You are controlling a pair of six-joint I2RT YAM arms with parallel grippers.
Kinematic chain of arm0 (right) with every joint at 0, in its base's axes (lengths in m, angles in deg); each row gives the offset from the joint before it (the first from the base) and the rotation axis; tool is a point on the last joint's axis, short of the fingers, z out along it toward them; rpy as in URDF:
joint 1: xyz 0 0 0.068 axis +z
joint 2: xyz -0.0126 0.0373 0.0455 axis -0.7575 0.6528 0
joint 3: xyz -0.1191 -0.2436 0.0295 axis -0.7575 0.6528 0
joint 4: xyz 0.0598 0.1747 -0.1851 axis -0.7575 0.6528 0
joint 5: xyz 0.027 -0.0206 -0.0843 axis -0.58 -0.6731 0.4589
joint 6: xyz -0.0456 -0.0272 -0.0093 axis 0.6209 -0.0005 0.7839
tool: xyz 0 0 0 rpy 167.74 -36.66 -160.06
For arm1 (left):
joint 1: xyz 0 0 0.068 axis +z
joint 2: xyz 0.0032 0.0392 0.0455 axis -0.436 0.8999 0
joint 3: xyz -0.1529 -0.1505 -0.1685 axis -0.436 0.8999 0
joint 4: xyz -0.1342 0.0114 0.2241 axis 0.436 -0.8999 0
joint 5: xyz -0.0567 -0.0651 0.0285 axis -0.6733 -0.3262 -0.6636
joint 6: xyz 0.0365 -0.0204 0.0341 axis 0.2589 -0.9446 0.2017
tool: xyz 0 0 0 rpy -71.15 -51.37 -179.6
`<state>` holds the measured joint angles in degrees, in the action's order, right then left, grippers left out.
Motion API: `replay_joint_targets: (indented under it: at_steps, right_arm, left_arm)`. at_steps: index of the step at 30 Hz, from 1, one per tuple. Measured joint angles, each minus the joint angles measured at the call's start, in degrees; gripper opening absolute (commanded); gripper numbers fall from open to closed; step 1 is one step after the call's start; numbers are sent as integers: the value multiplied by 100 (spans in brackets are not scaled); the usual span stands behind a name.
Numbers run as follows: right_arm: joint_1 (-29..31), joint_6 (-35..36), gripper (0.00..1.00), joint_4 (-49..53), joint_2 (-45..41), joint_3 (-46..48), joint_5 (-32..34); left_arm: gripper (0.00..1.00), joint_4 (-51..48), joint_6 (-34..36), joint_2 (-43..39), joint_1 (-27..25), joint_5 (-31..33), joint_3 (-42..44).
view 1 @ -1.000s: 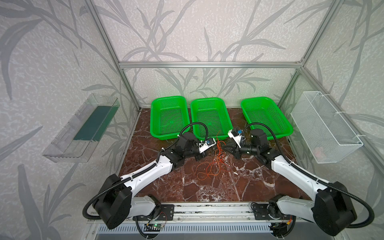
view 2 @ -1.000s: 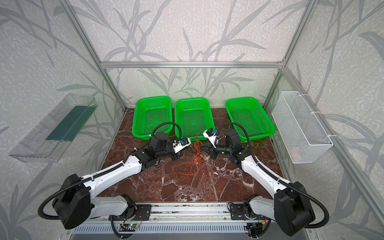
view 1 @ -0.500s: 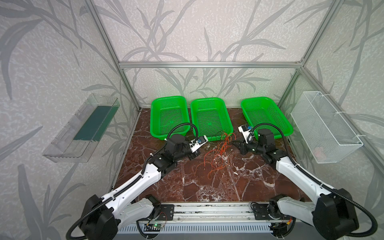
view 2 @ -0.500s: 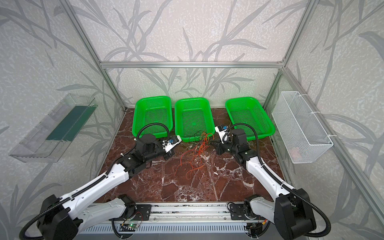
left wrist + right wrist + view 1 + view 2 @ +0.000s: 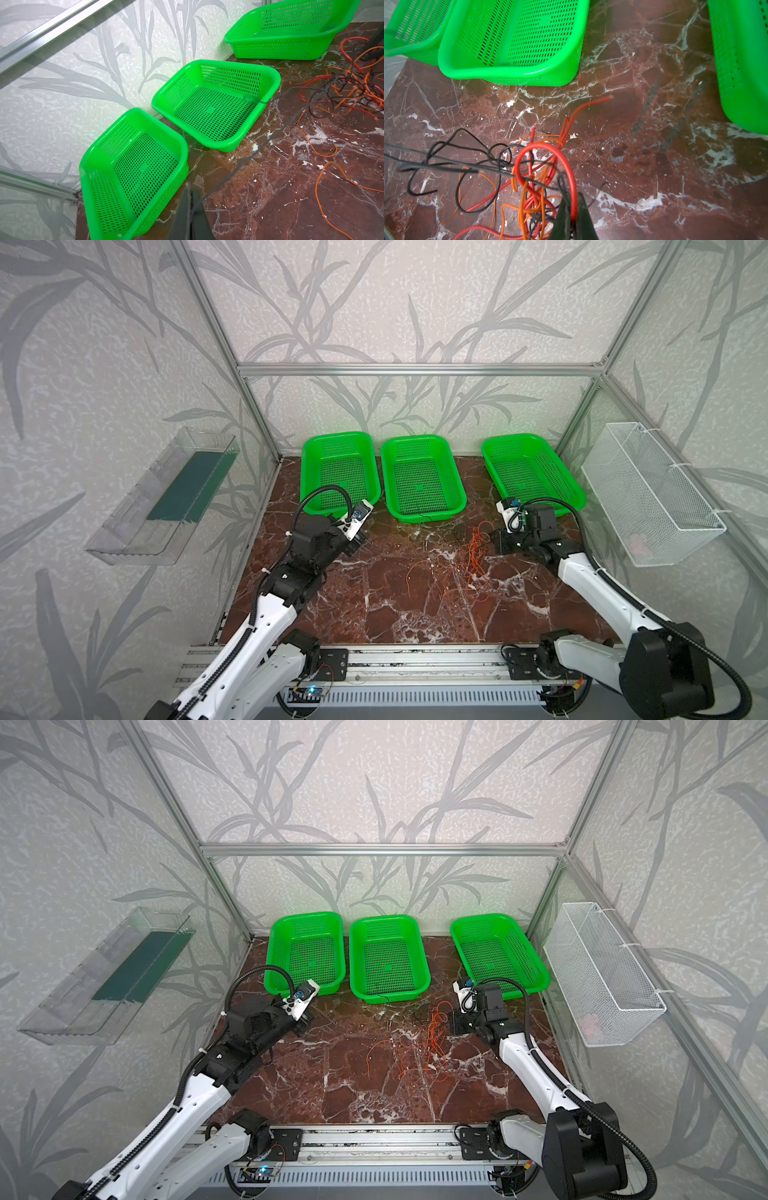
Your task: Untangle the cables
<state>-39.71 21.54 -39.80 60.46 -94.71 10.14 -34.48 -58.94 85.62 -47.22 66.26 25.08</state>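
Observation:
The cables (image 5: 473, 551) (image 5: 434, 1031) form a loose tangle of thin orange, red and black wires on the marble, right of centre. My right gripper (image 5: 496, 541) (image 5: 572, 199) sits at the tangle's right side, shut on a red cable loop (image 5: 571, 178). My left gripper (image 5: 362, 537) (image 5: 190, 187) is far to the left, near the left green basket, shut on a thin black cable (image 5: 259, 149) that runs taut to the tangle (image 5: 353, 89). Black strands (image 5: 446, 164) stretch away from the tangle towards the left arm.
Three green baskets (image 5: 336, 436) (image 5: 415, 439) (image 5: 515, 437) stand along the back. A black strand lies over the middle basket's front rim (image 5: 259, 100). A white wire basket (image 5: 648, 497) hangs on the right wall, a clear shelf (image 5: 166, 497) on the left wall.
Both grippers have drawn apart from the middle, the left going left and the right going right. The tangle has spread out and shifted right with the right gripper.

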Motion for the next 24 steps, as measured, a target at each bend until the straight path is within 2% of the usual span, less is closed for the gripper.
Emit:
replay_joint_targets:
  at_steps: [5, 9, 14, 19, 21, 24]
  right_arm:
    - [-11, 280, 0, 319, 201, -138, 251]
    - [-240, 472, 0, 531, 374, -146, 660]
    - [-426, 691, 0, 745, 612, -201, 911]
    - [-433, 914, 0, 817, 619, -212, 1102]
    - [-437, 1038, 9, 868, 619, -227, 1161]
    - [-431, 1241, 38, 885, 612, -243, 1036]
  left_arm:
    - [0, -170, -2, 9, 120, -22, 0]
    - [0, -205, -11, 7, 566, 127, -39]
    - [0, -269, -140, -22, 1154, -68, -140]
    - [0, -293, -225, -111, 1196, -365, -153]
    - [0, -378, -216, -120, 1202, -516, -170]
    - [0, -509, -249, -164, 1215, -1091, -234]
